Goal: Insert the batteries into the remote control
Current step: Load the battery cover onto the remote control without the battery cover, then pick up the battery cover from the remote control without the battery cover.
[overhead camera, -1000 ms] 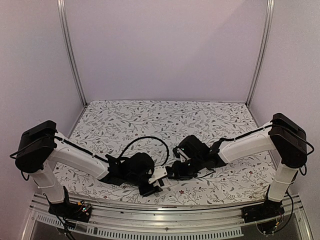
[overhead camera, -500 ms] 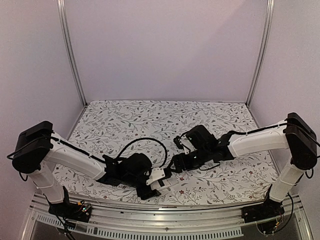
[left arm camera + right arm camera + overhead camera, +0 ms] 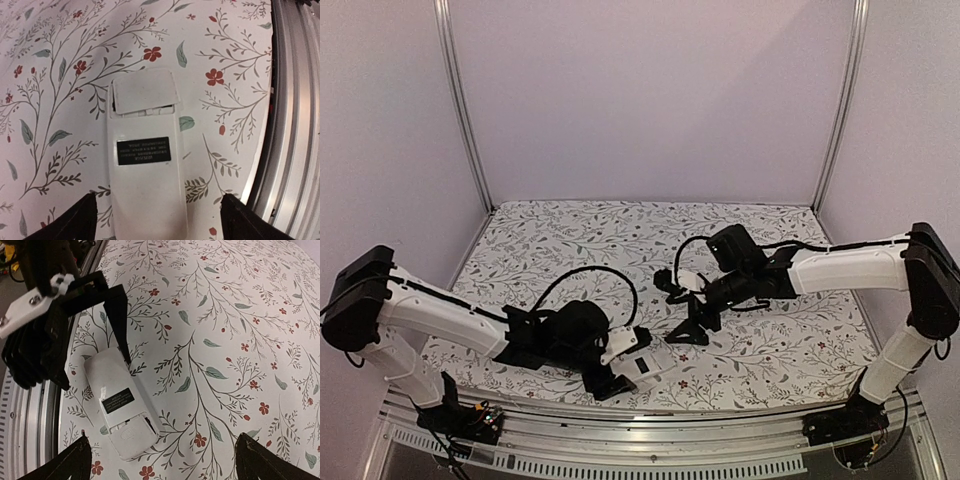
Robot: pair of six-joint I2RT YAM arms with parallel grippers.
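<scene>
Remote control (image 3: 145, 170): flat on the floral surface (image 3: 240, 40) near its front edge, just beside the metal rail (image 3: 295, 125). White back up, dark label (image 3: 144, 150) mid-body. Battery cover (image 3: 145, 92) at one end, slightly askew, dark gap along one side. Left fingers (image 3: 75, 222): spread wide, straddling the remote's other end, gripping nothing. Right fingers (image 3: 267, 462): spread wide, raised over the surface, near the remote but clear of it, holding nothing.

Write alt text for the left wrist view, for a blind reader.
A white remote control lies back-up on a floral tablecloth, its battery cover sitting slightly askew. The left gripper is open, a dark fingertip on each side, clear of the remote.
</scene>
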